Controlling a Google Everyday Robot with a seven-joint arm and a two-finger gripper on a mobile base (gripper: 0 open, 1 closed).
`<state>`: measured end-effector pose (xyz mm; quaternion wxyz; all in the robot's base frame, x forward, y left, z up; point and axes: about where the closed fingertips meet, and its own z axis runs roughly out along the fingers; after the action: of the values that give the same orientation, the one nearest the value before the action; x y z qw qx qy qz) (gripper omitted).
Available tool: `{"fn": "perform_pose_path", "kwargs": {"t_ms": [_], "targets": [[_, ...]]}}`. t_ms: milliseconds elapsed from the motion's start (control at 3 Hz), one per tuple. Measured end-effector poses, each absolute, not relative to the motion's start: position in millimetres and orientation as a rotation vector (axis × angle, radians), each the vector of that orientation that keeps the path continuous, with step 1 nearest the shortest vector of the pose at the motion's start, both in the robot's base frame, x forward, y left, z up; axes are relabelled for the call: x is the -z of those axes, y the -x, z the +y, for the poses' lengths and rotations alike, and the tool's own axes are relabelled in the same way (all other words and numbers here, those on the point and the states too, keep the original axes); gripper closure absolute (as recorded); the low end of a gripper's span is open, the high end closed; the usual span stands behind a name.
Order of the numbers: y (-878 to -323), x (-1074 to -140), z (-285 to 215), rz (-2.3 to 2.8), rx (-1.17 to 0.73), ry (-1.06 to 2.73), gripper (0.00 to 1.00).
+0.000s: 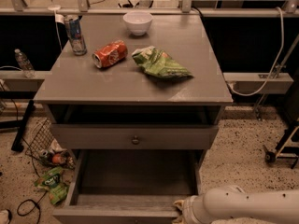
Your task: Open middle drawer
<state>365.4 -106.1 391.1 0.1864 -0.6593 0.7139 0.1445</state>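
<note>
The grey cabinet (131, 85) has its middle drawer (135, 178) pulled far out at the bottom of the camera view, showing a plain grey, empty interior. Its front panel (112, 214) lies along the bottom edge of the picture and its knob is out of view. Above it is the taller top drawer front (93, 136) with a small round knob (135, 139). My gripper (181, 209), on a white arm (247, 206) coming in from the lower right, sits at the right end of the open drawer's front edge.
On the cabinet top are a white bowl (138, 22), an upright can (75, 34), a red can on its side (110, 53) and a green chip bag (160, 63). Litter (52, 183) and a wire basket (39, 136) lie on the floor at left. A cart's legs (282, 148) stand at right.
</note>
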Motion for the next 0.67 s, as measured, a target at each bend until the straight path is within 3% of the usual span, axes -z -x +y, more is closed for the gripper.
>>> {"fn": "perform_pose_path", "kwargs": {"t_ms": [667], "targets": [[-365.3,-395.9,-106.8,1.993,-0.409,1.861,0.16]]}}
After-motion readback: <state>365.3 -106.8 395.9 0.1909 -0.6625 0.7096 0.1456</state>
